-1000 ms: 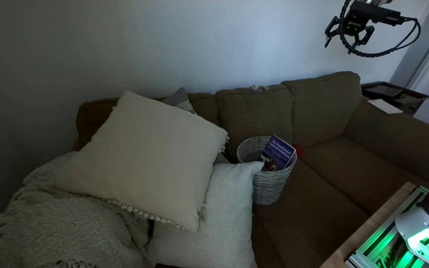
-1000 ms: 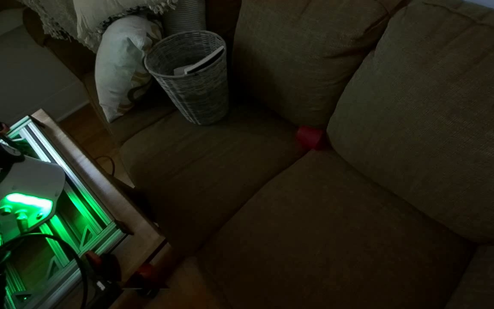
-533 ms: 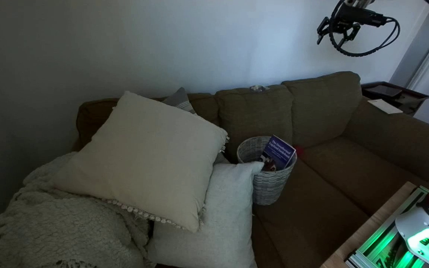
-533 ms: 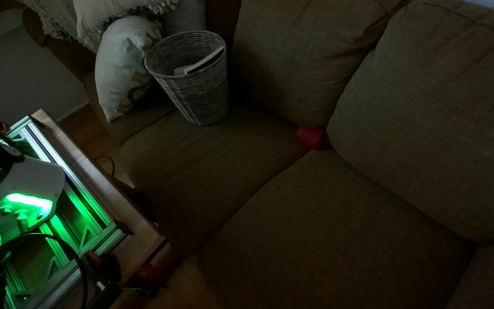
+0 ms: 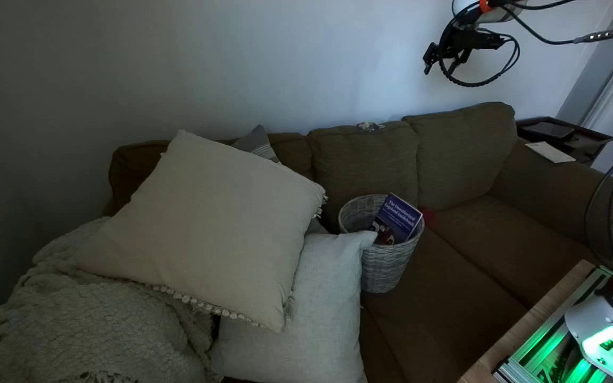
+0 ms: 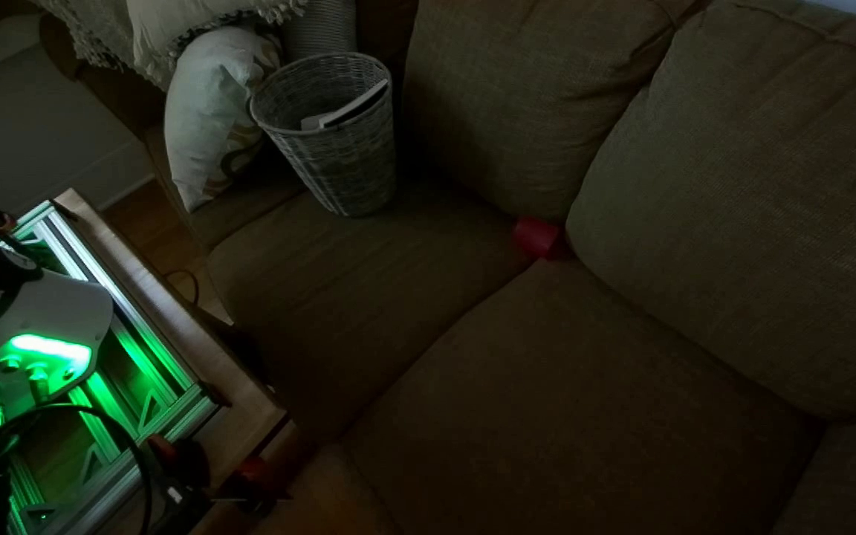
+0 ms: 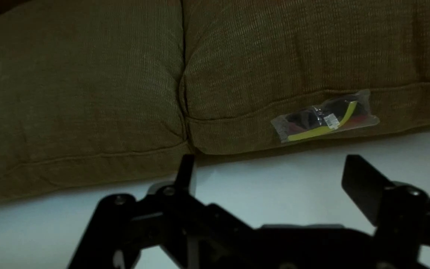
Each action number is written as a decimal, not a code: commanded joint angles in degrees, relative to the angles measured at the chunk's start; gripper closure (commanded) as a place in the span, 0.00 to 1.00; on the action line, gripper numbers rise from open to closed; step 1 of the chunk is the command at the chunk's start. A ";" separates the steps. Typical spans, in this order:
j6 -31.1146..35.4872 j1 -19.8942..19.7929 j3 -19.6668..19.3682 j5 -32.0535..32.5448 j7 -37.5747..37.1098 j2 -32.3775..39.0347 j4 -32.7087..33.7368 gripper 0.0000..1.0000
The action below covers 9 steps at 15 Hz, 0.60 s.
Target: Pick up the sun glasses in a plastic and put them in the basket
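Note:
The sunglasses in clear plastic point(image 7: 327, 117), dark with a yellow strip, lie on top of the couch's back cushion near the wall in the wrist view. They also show small in an exterior view point(image 5: 370, 126). My gripper point(image 7: 269, 158) is open and empty, its fingers wide apart. The sunglasses appear beyond the gap, nearer the right finger. In an exterior view the gripper point(image 5: 439, 71) hangs above the couch back, up and right of the sunglasses, apart from them. The whitish-grey woven basket point(image 5: 386, 271) stands on the seat, also seen in an exterior view point(image 6: 346, 163).
A blue book point(image 5: 398, 215) leans inside the basket. Large cream pillows point(image 5: 210, 229) and a fluffy blanket point(image 5: 99, 314) lie beside it. A red cup-like object point(image 6: 538, 238) sits in the seat crease. The wall point(image 5: 285, 69) rises behind the couch back.
In an exterior view my gripper has moved left and slightly down, towards the side where the sunglasses lie. More of the arm and its cables shows. The basket and sunglasses have not moved.

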State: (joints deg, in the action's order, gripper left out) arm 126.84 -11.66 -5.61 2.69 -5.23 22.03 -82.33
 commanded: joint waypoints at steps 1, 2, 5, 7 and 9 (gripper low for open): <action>-6.71 0.92 1.27 -1.86 5.93 10.77 14.25 0.00; -8.67 1.26 1.62 -1.61 6.85 12.71 17.22 0.00; -6.69 1.93 1.70 -0.24 5.74 11.32 14.55 0.00; -7.76 2.12 1.78 -0.24 6.49 13.07 17.51 0.00; -7.96 1.97 1.77 -0.24 6.76 13.45 18.38 0.00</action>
State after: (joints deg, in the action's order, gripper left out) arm 118.88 -9.69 -3.83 2.45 1.53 35.48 -63.94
